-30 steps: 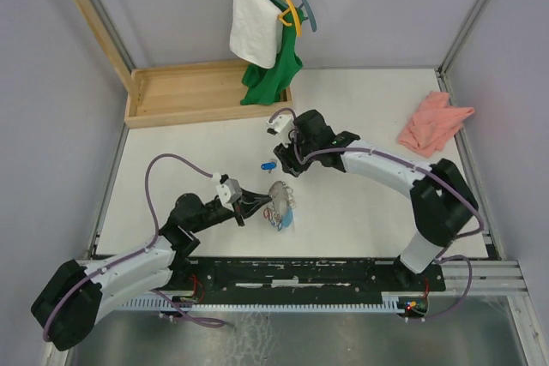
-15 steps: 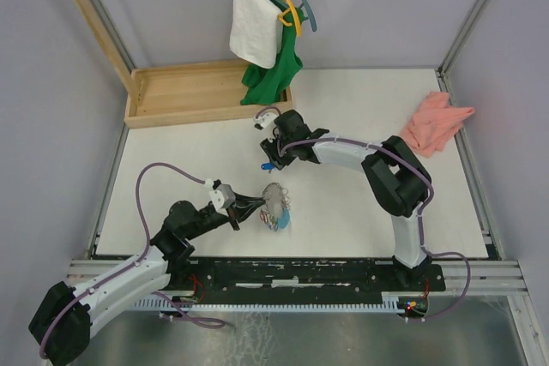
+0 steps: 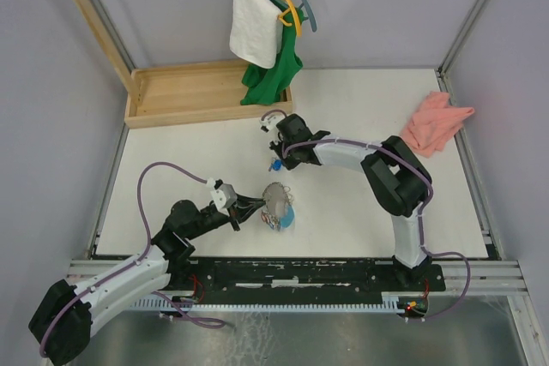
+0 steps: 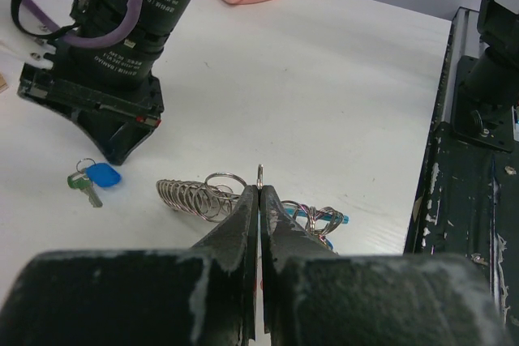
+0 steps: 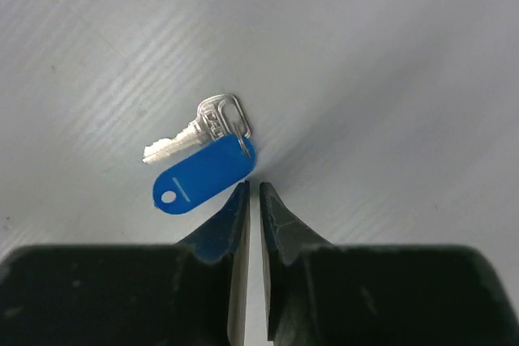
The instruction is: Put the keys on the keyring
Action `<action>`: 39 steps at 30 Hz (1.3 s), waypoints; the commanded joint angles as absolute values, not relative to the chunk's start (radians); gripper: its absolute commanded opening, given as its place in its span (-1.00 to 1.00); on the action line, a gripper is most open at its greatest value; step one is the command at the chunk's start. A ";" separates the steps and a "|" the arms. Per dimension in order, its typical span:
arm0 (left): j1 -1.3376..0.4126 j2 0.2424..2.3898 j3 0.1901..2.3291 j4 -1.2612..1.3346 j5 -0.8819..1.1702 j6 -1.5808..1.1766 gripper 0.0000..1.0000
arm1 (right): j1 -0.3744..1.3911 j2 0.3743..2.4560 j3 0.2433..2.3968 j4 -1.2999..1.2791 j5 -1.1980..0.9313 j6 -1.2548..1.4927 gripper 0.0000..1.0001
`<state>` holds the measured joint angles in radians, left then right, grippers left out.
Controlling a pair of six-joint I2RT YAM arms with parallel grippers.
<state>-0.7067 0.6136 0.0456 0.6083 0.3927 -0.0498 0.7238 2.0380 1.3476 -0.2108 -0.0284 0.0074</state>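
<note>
A: Top view first. Where did the arms stand?

B: Both reached in over the white bench (image 3: 360, 203). The left gripper (image 3: 257, 206) was raised above the bench beside a bunch of metal rings (image 3: 276, 199) near the middle. The right gripper (image 3: 279, 157) pointed down over the blue-tagged key (image 3: 275, 165), which lay apart from the bunch, on its far side. A pink cloth (image 3: 433, 122) sat by the right edge and a wooden tray (image 3: 197, 92) at the far left.

A: Left wrist view?

B: The left gripper was clenched on one small keyring (image 4: 259, 174), held upright between its tips. Part of the bunch, a coil of rings, hung in the air to the left. More rings with coloured bits hung to the right, too tangled to tell a second key. The blue-tagged key lay flat on the bench just below the right gripper's dark body, well clear of the held keyring.

A: Right wrist view?

B: The key lay flat, its silver blade beside the blue tag, joined by a thin wire loop. The right gripper's fingertips (image 5: 235, 208) were drawn nearly together, just beside the tag's end. A thin slit showed between them with nothing seen in it. Whether they nipped the tag's edge, I could not tell.
</note>
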 commanded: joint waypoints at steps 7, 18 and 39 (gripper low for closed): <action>-0.705 0.619 0.068 0.650 0.378 -0.007 -0.95 | 0.662 1.813 1.134 -0.390 0.107 0.111 -0.89; -0.705 0.601 0.065 0.634 0.356 -0.006 -0.95 | 0.663 1.785 1.151 -0.166 -0.137 0.020 -0.36; -0.706 0.595 0.065 0.630 0.360 -0.004 -0.95 | 0.643 2.096 1.415 -0.105 -0.204 0.165 -0.29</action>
<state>-0.7067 0.6060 0.0456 0.5747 0.3668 -0.0486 0.6537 2.0792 1.3727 -0.1143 -0.2207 0.1200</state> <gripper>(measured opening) 0.043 0.361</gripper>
